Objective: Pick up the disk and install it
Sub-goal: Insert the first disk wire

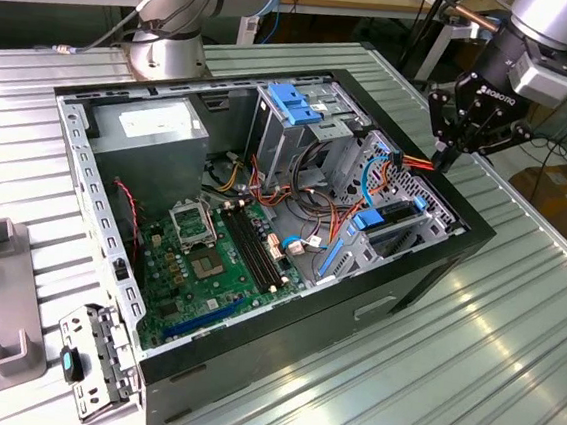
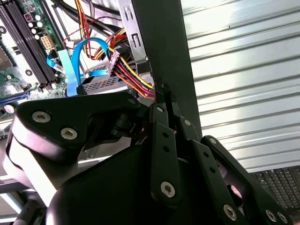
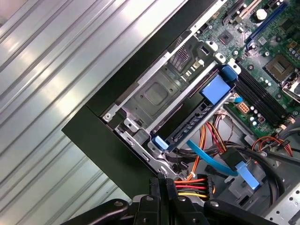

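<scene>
The fingers (image 3: pixel 161 183) were pressed together, pinching the red, yellow and black power cable (image 3: pixel 194 183) beside the case's black edge (image 3: pixel 98 136). Just beyond them the disk (image 3: pixel 194 123), blue-railed, sat in its bay inside the open computer case on the ribbed bench (image 1: pixel 514 325).

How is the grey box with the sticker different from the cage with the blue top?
The box has solid walls; the cage has cut-out sides. The box carries a white sticker on top; the cage carries a blue plastic top. Both are grey metal and sit inside the case.
</scene>
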Motion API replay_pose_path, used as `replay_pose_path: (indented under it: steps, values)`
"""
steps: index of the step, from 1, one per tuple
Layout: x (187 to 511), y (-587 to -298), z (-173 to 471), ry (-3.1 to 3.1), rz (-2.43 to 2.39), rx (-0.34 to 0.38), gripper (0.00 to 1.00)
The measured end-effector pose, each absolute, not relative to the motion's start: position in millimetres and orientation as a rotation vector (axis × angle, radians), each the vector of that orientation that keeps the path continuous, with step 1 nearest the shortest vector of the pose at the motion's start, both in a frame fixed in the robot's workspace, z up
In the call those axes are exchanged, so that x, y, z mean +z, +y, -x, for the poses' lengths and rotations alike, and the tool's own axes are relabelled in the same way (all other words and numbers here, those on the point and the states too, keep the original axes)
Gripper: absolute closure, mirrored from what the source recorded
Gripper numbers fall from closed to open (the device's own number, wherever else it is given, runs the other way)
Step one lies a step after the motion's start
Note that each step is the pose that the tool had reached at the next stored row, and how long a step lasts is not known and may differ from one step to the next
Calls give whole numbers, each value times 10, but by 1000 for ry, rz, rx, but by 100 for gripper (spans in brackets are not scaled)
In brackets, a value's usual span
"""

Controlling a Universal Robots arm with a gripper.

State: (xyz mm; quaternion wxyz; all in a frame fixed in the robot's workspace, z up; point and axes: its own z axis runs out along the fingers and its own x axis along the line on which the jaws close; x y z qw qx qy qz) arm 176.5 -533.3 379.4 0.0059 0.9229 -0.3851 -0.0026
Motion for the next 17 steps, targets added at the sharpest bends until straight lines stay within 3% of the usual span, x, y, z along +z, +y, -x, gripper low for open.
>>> replay_pose_path:
  steps: [17]
  values:
    - [3795, -5454, -1637, -1252, -2869, -8, 84]
